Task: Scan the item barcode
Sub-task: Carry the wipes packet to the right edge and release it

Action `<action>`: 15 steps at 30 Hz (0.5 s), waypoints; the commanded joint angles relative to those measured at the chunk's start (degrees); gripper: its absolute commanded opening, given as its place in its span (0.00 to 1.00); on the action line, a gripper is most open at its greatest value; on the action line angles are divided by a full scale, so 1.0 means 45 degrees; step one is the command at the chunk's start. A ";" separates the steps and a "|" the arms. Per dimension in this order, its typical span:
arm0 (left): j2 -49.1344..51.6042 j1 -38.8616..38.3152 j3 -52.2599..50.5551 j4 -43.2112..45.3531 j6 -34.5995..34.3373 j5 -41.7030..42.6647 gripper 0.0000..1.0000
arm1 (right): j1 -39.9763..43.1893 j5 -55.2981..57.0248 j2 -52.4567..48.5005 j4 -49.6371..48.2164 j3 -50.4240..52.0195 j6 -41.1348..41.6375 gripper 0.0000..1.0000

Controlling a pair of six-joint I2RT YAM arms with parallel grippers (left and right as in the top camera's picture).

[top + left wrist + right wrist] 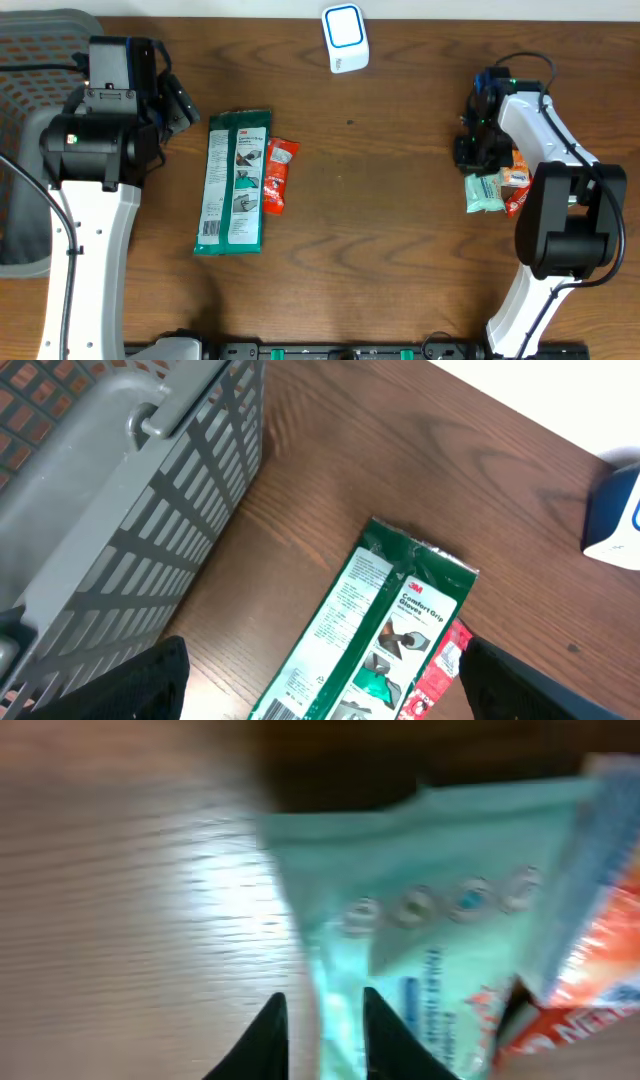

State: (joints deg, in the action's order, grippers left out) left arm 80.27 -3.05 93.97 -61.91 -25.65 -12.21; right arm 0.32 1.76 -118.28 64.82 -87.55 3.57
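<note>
A grey basket (40, 45) sits at the far left of the bench (380, 250). The left pincer (185, 105) is beside it, spread wide and holding nothing. Next come a long green glove pack (235, 180) and a small red packet (277, 175), lying flat and touching. The white and blue scanner (346, 38) stands at the far edge. On the right lies the mint pack (485, 192), with an orange packet (515, 180) against it. The right pincer (325, 1035) is narrow, with the mint pack's edge between its tips. That view is blurry, so I cannot tell if it pinches.
</note>
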 commanded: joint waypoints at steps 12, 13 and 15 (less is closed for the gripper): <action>0.0049 0.0053 0.0204 -0.0034 0.0024 -0.0160 0.87 | -0.0238 0.0355 0.0364 -0.0568 0.1151 -0.0209 0.22; 0.0049 0.0053 0.0204 -0.0034 0.0029 -0.0160 0.87 | -0.0185 0.0588 0.0364 -0.0695 0.1268 -0.0136 0.22; 0.0049 0.0053 0.0204 -0.0034 0.0024 -0.0160 0.87 | -0.0078 0.0826 0.0364 -0.0894 0.1438 -0.0131 0.22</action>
State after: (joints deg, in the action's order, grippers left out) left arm 80.27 -3.05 93.97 -61.91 -25.65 -12.21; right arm -0.80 1.89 -118.04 61.52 -82.28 2.96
